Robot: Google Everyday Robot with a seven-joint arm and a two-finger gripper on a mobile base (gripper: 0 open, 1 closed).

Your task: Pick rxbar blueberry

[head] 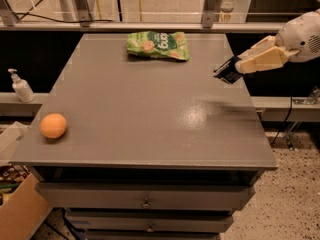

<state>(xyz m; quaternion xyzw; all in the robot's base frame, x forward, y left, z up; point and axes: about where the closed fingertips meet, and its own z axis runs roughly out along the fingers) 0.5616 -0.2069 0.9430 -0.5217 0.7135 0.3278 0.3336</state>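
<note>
The rxbar blueberry (227, 72) is a small dark navy wrapper with a pale patch, held in the air above the right edge of the grey table (150, 109). My gripper (239, 67) comes in from the right on a white arm, and its cream fingers (260, 60) are shut on the bar's right end. The bar hangs clear of the tabletop, tilted.
A green snack bag (158, 45) lies at the table's back middle. An orange (53, 125) sits near the front left corner. A soap dispenser bottle (21, 86) stands on a ledge to the left. A cardboard box (17, 204) is at lower left. Drawers are below the tabletop.
</note>
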